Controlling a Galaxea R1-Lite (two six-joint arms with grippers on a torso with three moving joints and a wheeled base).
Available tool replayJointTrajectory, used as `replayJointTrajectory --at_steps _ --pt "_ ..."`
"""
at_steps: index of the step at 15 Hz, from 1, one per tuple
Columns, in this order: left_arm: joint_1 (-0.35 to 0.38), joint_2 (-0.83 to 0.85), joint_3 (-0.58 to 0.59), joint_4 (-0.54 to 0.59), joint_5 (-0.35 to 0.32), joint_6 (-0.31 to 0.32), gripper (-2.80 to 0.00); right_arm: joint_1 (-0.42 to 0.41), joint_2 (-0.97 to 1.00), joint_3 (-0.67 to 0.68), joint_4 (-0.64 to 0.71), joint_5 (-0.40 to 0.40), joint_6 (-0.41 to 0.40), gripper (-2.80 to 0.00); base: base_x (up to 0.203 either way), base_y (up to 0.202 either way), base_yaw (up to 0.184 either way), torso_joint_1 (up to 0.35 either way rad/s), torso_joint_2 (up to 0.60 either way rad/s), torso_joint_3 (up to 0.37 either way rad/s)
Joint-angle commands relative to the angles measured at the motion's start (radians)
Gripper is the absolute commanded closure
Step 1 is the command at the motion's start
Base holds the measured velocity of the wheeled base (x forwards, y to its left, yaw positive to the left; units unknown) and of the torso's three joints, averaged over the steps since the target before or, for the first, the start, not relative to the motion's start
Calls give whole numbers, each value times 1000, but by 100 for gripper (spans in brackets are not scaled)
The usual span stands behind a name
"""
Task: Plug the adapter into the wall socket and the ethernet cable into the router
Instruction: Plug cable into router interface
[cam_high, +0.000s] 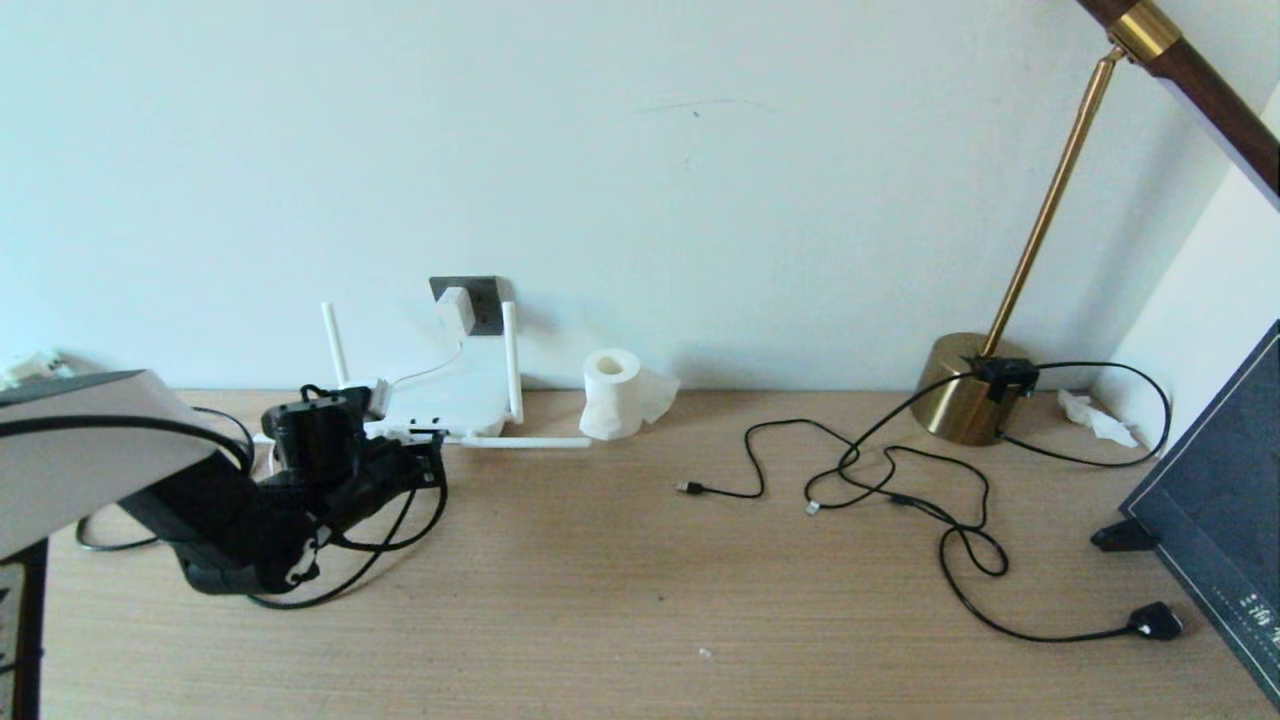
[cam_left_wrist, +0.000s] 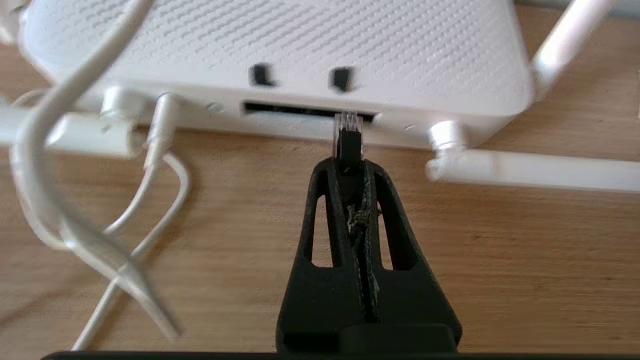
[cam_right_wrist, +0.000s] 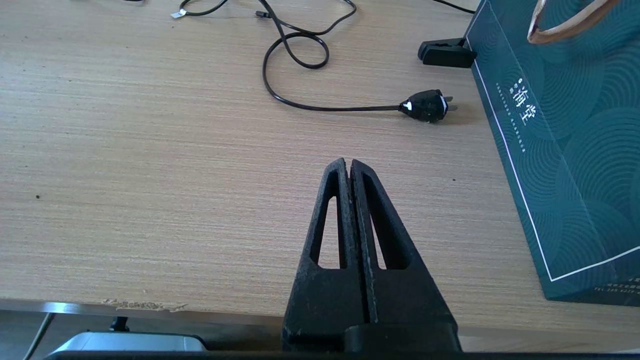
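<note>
The white router (cam_high: 450, 400) lies flat by the wall with its stick antennas spread out. Its white cord runs up to the adapter (cam_high: 455, 308), which sits on the dark grey wall socket (cam_high: 484, 300). My left gripper (cam_left_wrist: 348, 167) is shut on the ethernet cable's black plug (cam_left_wrist: 347, 145). The plug's clear tip touches the dark port slot (cam_left_wrist: 295, 108) on the router's (cam_left_wrist: 280, 45) near edge. The black ethernet cable (cam_high: 395, 535) loops under the left arm (cam_high: 425, 462). My right gripper (cam_right_wrist: 349, 165) hangs shut and empty over the table's front edge, outside the head view.
A tissue roll (cam_high: 612, 393) stands right of the router. Thin black USB cables (cam_high: 850, 480) and the lamp's cord with its bulky plug (cam_high: 1155, 620) sprawl at mid-right. A brass lamp base (cam_high: 965, 388) and a dark green bag (cam_high: 1220, 500) stand at the right.
</note>
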Motion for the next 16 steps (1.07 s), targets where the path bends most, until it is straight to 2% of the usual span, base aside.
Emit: replayJointTrajectory --at_steps 1,16 --pt "0 3 4 -3 -1 -1 0 0 2 0 1 0 0 0 0 0 0 0 0 0" --pt "9 -60 54 -6 -4 1 0 0 2 0 1 0 0 0 0 0 0 0 0 0"
